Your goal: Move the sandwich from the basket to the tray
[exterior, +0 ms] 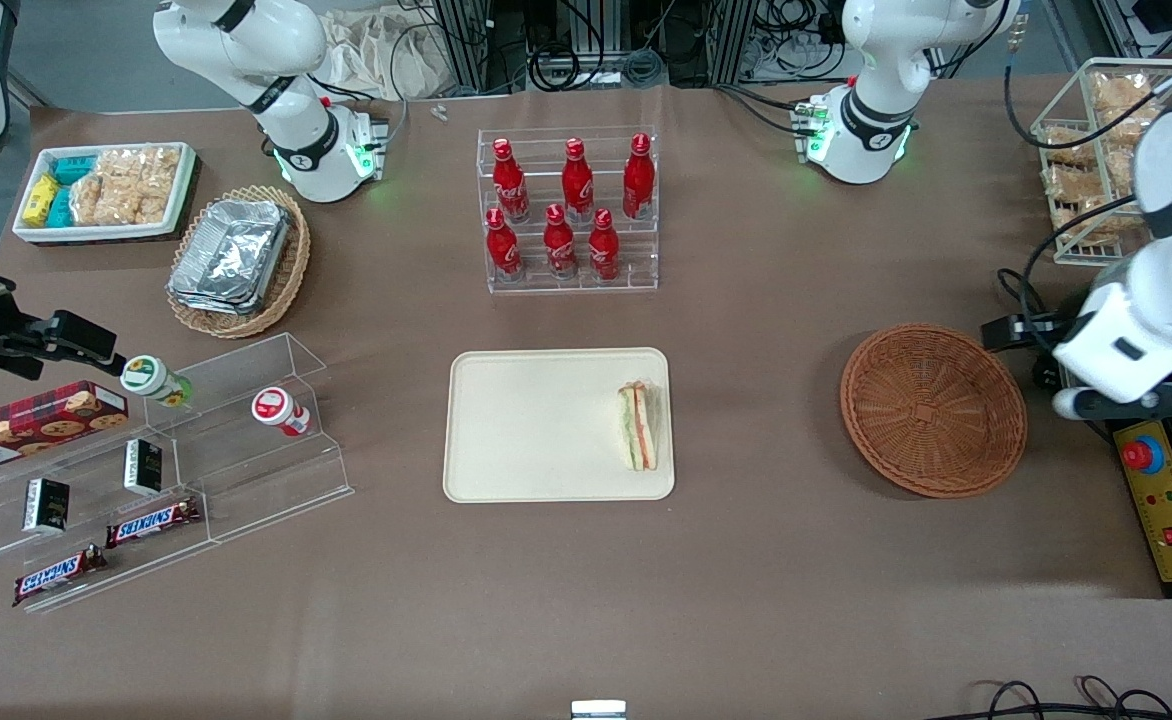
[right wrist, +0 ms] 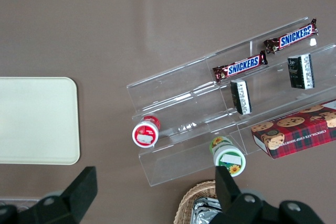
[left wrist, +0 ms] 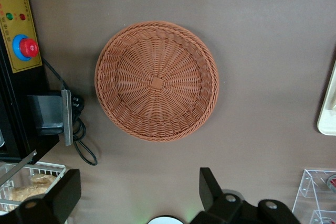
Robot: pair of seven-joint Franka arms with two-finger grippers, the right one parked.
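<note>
The sandwich (exterior: 638, 426) lies on the cream tray (exterior: 536, 425), at the tray's edge nearest the basket. The tray's rim also shows in the left wrist view (left wrist: 328, 109) and the right wrist view (right wrist: 37, 119). The round reddish-brown wicker basket (exterior: 933, 408) is empty, as the left wrist view (left wrist: 156, 81) shows. My left gripper (exterior: 1011, 330) hangs above the table beside the basket, toward the working arm's end. In the left wrist view the gripper (left wrist: 137, 192) is open and empty, with the fingers (left wrist: 210, 187) wide apart.
A clear rack of red bottles (exterior: 570, 210) stands farther from the front camera than the tray. A yellow control box with a red stop button (exterior: 1168, 500) and a wire basket of bagged snacks (exterior: 1096, 150) lie at the working arm's end. A clear snack shelf (exterior: 146, 470) stands toward the parked arm's end.
</note>
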